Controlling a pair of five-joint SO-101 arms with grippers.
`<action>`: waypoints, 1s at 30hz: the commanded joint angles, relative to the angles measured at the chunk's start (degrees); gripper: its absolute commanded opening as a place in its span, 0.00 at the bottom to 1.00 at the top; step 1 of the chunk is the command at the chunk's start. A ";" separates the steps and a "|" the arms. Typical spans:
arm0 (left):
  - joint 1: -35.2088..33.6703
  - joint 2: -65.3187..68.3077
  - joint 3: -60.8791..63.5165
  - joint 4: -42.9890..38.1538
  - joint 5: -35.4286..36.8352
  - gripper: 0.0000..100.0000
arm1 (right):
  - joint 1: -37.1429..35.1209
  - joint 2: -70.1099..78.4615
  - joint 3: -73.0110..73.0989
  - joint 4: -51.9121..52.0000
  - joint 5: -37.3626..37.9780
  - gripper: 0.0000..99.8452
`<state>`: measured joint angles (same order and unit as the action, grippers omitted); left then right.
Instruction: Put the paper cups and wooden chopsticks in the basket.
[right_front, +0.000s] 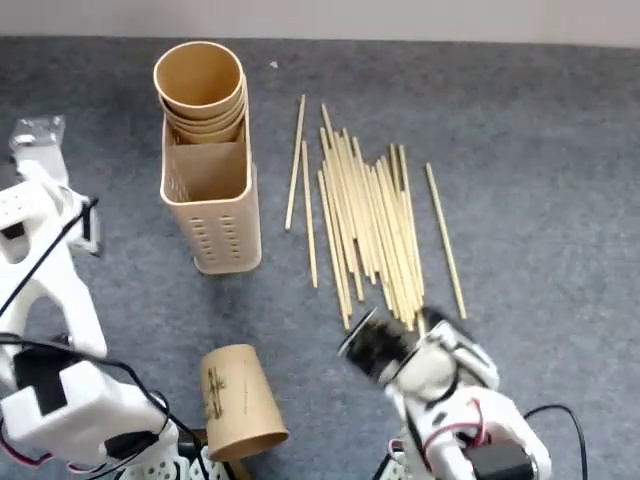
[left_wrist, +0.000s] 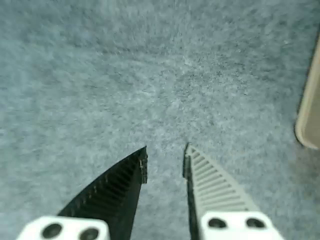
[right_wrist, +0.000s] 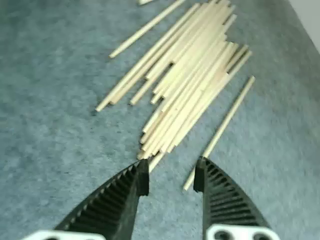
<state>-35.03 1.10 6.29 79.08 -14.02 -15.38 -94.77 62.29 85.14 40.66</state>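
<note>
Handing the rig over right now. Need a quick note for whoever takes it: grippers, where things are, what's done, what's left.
Grippers: the left gripper is open and holds nothing, over bare carpet beside the basket. The right gripper is open and holds nothing, at the near end of the chopstick pile.
Done: a stack of paper cups sits in the basket's far compartment.
Left: the lone paper cup lies on its side on the carpet near the arm bases. All visible chopsticks are loose on the carpet, none in the basket.
</note>
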 joint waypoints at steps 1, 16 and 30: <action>-4.09 -8.66 -9.36 6.59 -3.08 0.13 | 10.07 13.14 -0.31 -8.31 -3.52 0.17; 8.92 -62.02 24.40 23.74 -58.46 0.16 | 15.87 60.53 -10.51 -24.40 -14.42 0.17; 38.90 -87.69 50.86 20.22 -48.97 0.16 | 15.87 65.19 -10.33 -27.03 -14.51 0.17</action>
<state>1.19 -89.80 55.78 100.97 -67.30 0.97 -29.71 54.20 58.59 26.59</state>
